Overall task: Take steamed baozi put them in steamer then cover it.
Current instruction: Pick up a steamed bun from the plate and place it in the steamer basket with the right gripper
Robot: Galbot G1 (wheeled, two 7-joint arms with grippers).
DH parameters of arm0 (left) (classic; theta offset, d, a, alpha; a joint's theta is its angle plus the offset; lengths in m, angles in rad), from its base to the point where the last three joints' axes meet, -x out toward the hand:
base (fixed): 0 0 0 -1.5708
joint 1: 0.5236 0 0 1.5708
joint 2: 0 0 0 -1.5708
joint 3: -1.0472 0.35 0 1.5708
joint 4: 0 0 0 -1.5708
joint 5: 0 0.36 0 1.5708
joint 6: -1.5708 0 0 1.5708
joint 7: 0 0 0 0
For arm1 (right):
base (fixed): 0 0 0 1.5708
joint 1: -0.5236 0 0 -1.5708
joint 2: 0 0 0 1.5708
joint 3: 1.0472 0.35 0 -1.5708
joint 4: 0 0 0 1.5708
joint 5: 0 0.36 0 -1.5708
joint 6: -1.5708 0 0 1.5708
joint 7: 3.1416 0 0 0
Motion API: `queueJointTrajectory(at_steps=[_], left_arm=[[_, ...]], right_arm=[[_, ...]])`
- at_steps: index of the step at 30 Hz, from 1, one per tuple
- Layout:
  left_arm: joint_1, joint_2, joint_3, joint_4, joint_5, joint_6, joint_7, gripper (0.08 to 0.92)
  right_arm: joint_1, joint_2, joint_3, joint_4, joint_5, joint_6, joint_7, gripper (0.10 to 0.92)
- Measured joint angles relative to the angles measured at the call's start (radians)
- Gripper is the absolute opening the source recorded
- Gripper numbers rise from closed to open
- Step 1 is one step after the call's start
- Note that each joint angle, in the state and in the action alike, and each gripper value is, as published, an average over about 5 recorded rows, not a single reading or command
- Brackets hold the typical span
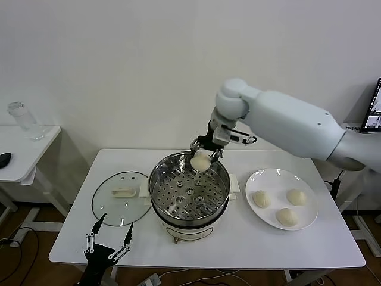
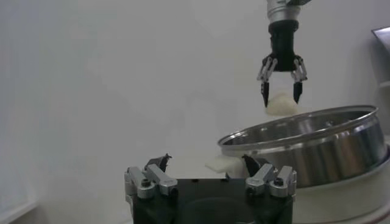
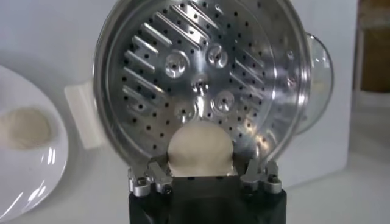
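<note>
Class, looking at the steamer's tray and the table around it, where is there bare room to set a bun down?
The steamer tray is entirely bare; the right claw holds a bun over its far rim. The table is bare in front of the steamer and plate. The plate, with three buns, is crowded.

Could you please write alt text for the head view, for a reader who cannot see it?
The right end effector holds a baozi over the far rim of the open steamer on a white table. Three more baozi sit on a plate to its right; the glass cover lies to its left, near the open left end effector.
</note>
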Motion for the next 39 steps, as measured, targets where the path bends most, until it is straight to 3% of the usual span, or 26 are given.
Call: queueJointTrajectory(at_steps=[26,32,39], left_arm=[[0.002,-0.006,0.003,0.011,0.001,-0.019,-0.003,0.823],[-0.002,-0.006,0.001,0.013,0.001,-0.02,-0.003,0.823],[-0.004,-0.005,-0.006,0.013,0.001,-0.022,-0.003,0.823]], right_arm=[[-0.081,0.166,-0.002,-0.186,-0.084,-0.042,-0.008,0.74],[-0.08,0.185,-0.006,-0.197,-0.079,-0.047,-0.007,0.815],[-0.048,0.143,-0.001,-0.142,-0.022,-0.073,-0.028,0.823]])
